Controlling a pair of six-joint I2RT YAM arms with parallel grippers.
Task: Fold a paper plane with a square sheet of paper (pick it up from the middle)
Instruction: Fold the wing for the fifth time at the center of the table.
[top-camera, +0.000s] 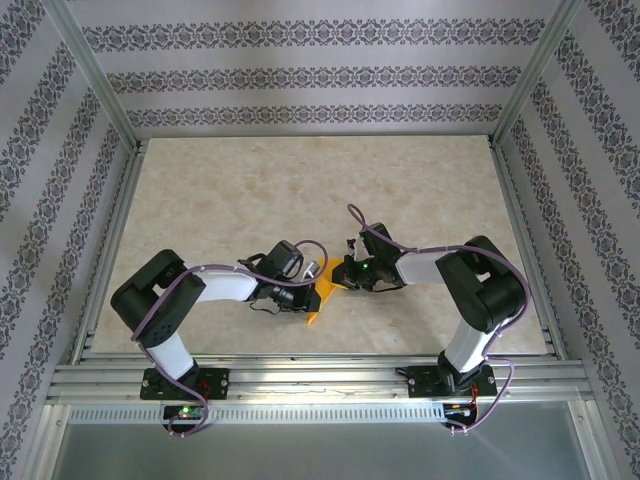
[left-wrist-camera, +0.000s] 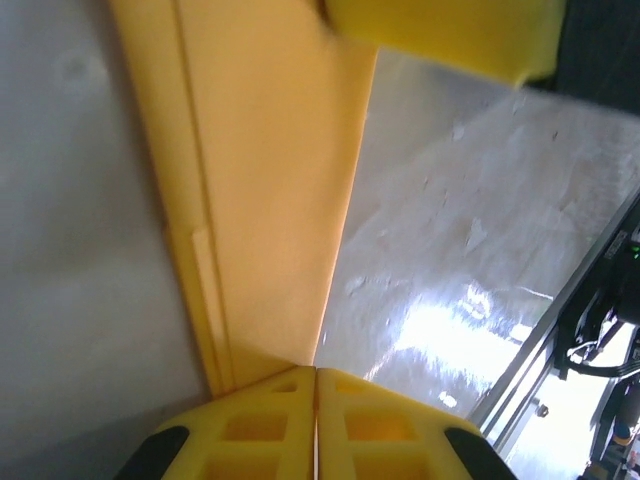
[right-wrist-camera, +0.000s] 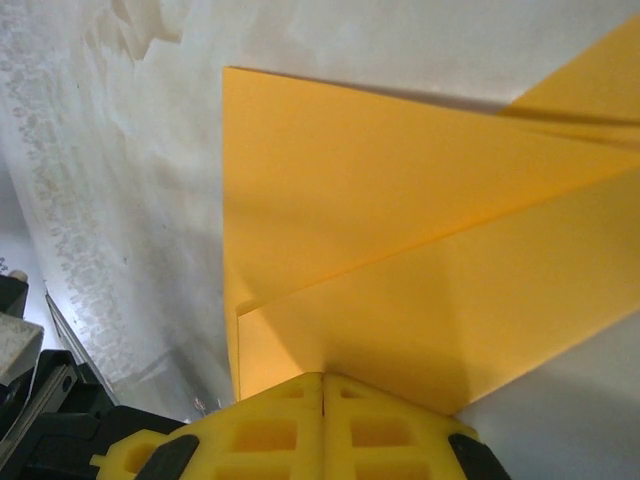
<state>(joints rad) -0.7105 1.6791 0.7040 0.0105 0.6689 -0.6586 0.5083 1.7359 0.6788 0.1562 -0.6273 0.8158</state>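
Currently: both arms elbow-bent, reaching inward low over counter (top-camera: 300, 180). Left claw (left-wrist-camera: 316, 372) and right claw (right-wrist-camera: 323, 378) each clamped on paper plane (top-camera: 318, 300), held between them toward near edge.

No words, numbers or signs can be read anywhere here. The folded paper (right-wrist-camera: 400, 200) is plain orange-yellow, with only fold lines on it and nothing written. The walls (top-camera: 300, 35) have rows of small dark curly shapes, but those are just a pattern and not letters.
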